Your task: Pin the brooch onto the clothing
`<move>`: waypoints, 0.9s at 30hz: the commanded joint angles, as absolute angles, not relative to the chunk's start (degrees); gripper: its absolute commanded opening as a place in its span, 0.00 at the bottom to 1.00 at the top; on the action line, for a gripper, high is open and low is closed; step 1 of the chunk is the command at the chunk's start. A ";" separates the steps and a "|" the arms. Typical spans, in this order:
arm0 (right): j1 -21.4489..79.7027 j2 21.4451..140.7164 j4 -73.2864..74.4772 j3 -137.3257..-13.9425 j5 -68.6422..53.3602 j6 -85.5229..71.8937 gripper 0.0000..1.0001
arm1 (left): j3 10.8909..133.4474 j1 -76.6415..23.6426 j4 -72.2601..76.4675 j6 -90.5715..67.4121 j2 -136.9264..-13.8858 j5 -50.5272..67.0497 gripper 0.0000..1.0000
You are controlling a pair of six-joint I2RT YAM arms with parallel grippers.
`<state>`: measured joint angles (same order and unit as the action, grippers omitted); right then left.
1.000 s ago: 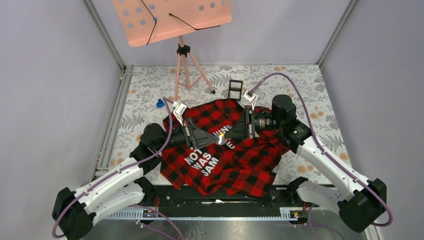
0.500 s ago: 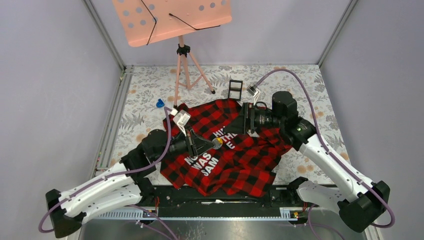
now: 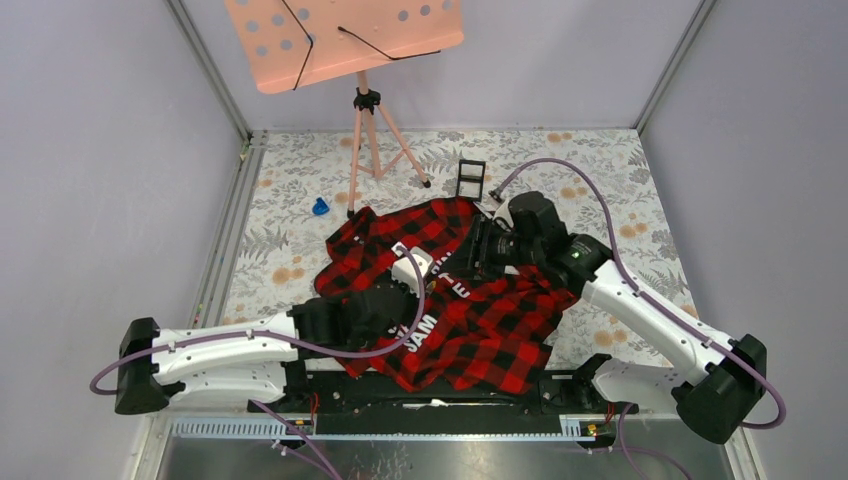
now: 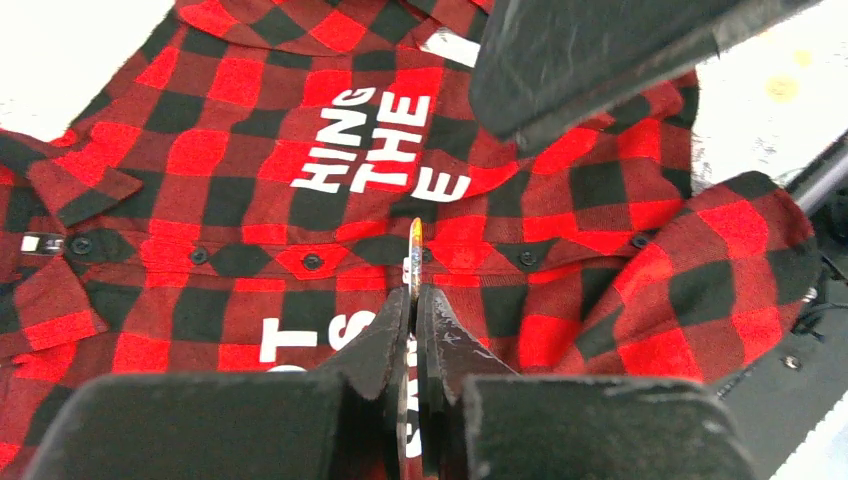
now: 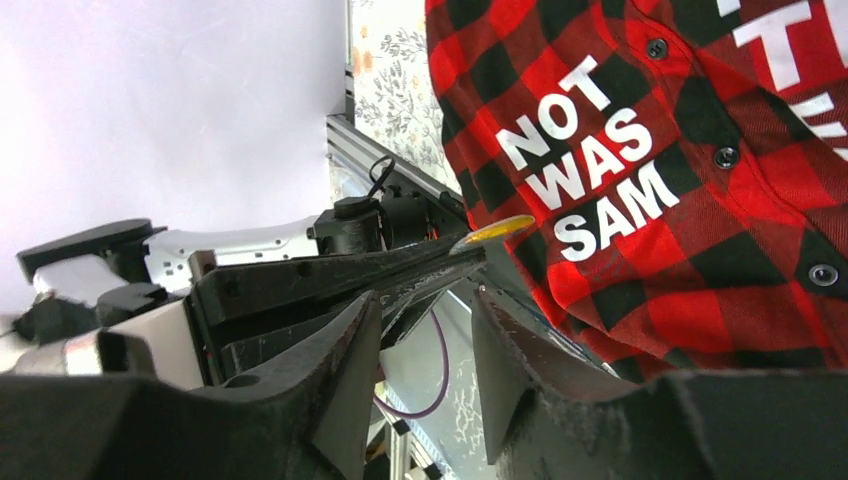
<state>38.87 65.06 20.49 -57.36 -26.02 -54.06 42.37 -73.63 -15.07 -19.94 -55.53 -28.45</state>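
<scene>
Left gripper (image 4: pixel 413 300): jaws clenched on the small round greyish button brooch (image 4: pixel 413 248), which is held on edge with its rim projecting past the fingertips. The brooch hangs over the button placket of the red-and-black check flannel shirt (image 4: pixel 240 120) with white block letters, just below the word "THE". It does not touch the cloth. Right gripper (image 5: pixel 425 300): jaws parted, grasping nothing, held over the far part of the shirt. In the right wrist view the brooch (image 5: pixel 492 231) shows as a pale yellowish sliver at the tip of the left fingers, beside the letters "SAM". The shirt (image 3: pixel 480 330) lies spread on the floral tabletop (image 3: pixel 620 170), with both arms reaching over it.
</scene>
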 commanded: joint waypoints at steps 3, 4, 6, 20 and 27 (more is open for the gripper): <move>43.10 66.30 22.07 -58.02 -18.75 -60.17 0.42 | 46.45 -74.75 -11.80 -18.68 -57.03 -35.34 0.00; 43.64 66.56 22.14 -57.89 -18.31 -60.65 0.41 | 46.35 -74.93 -11.45 -18.98 -57.26 -34.96 0.00; 44.50 67.24 22.11 -57.95 -17.67 -61.34 0.40 | 46.00 -75.26 -10.78 -19.30 -57.74 -34.03 0.00; 46.48 70.84 23.86 -58.75 -12.24 -62.11 0.37 | 45.81 -76.53 -10.55 -20.13 -59.57 -33.17 0.00; 47.26 71.86 23.90 -59.00 -11.47 -62.41 0.33 | 46.00 -77.49 -10.54 -20.74 -61.44 -34.57 0.00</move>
